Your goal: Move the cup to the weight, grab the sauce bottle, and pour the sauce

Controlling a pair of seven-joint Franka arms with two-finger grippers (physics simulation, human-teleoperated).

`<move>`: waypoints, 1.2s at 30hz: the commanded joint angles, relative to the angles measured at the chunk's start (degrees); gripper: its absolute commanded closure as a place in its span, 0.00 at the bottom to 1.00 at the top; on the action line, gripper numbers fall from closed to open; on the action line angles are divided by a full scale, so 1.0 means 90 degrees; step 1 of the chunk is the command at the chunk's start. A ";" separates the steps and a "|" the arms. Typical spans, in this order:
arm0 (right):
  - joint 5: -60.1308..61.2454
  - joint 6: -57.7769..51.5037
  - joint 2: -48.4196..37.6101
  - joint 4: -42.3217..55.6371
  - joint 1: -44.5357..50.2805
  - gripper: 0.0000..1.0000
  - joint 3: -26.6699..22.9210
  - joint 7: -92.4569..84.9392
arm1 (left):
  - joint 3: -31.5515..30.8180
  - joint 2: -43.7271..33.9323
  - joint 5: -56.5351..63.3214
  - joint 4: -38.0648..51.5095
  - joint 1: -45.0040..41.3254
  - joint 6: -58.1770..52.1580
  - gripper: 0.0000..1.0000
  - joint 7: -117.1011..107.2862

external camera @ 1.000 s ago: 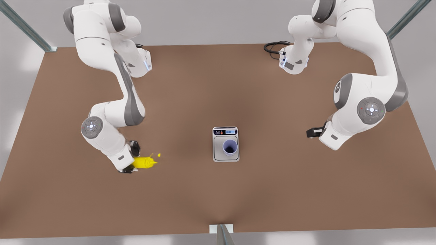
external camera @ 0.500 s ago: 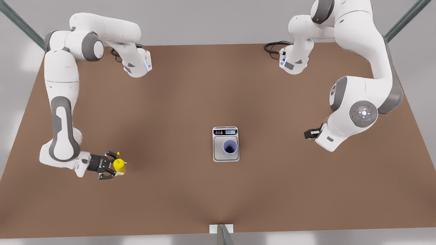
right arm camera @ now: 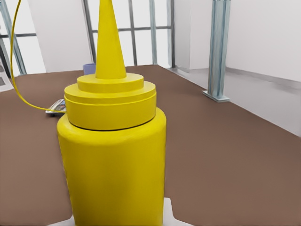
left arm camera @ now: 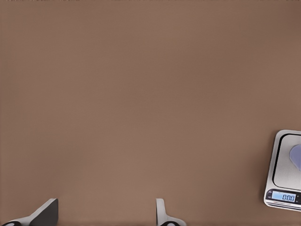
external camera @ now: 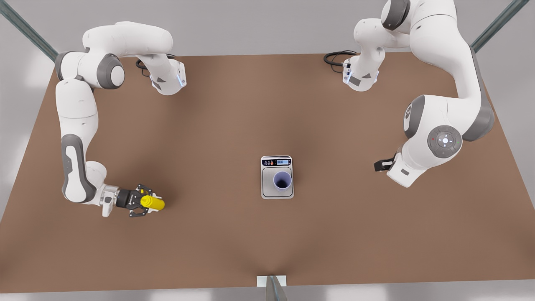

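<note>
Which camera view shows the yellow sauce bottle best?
The right wrist view: the sauce bottle appears close, nozzle and collar plain. In the front view it is small, held in the right gripper.

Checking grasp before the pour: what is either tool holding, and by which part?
The right tool grips the small yellow squeeze bottle around its body's base end. The left tool, open, holds nothing.
</note>
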 commanded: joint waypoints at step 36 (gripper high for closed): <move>-0.0833 0.0450 -0.0422 -0.0078 0.0000 0.00 -0.0243 -0.0015 | 0.0000 0.0039 0.0003 0.0020 0.0000 0.0039 0.00 0.0003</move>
